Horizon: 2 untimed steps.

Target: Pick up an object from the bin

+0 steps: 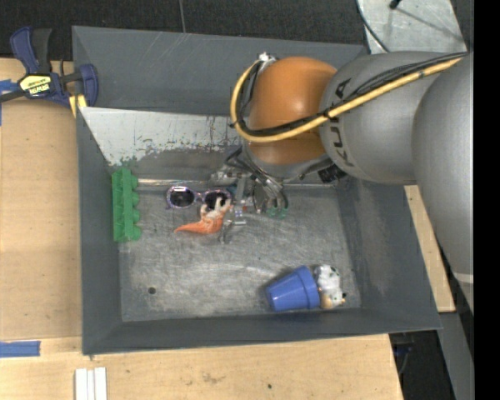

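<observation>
Camera view, from above and a little to one side. Grey bin with sloping walls and a scuffed floor. Entering from the view's right, the arm, grey and thick, with a rounded orange cover at the wrist and a yellow cable looped round that cover. Below the cover, the hand, down low near the bin's middle, closer to the back wall than to the front. Cannot tell how far open: metal parts bunched together under the cover, too tangled to read. Cannot tell either whether anything sits in its grip.

Right at the hand's view-left side, an orange toy, long and tapering to a point toward the view's left, flat on the floor. Thick end touching or very nearly touching the hand's tip, hard to say which. Just behind it, purple sunglasses with dark lenses, one end up against the hand. On the hand's other side, a small green piece, partly hidden beneath the metal.

Well apart from all this, along the view-left wall, a green ridged block, lying lengthwise from front to back. Near the front wall, toward the view's right, a blue cup on its side, with a small white toy touching its view-right end. On the bare floor toward the front left, one small dark spot.
</observation>
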### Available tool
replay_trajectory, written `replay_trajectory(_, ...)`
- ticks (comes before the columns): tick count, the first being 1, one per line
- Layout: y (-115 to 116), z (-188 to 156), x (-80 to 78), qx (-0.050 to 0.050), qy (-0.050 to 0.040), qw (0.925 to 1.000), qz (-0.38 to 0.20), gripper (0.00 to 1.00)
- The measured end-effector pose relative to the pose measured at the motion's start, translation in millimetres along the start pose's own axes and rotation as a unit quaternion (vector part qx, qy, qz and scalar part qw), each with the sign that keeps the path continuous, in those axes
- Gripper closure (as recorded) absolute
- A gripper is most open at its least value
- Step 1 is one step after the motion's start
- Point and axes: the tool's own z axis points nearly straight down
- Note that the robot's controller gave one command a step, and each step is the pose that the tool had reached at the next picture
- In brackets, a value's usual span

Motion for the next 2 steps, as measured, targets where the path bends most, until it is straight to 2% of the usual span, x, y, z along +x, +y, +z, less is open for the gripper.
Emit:
replay_trajectory(1,-14.1,51.6,-1.0,-0.001,-0.0003,0.9997,-0.023,0.0)
replay_trajectory(2,-7.9,48.2,5.1,-0.003,-0.0025,0.9981,0.062,0.0)
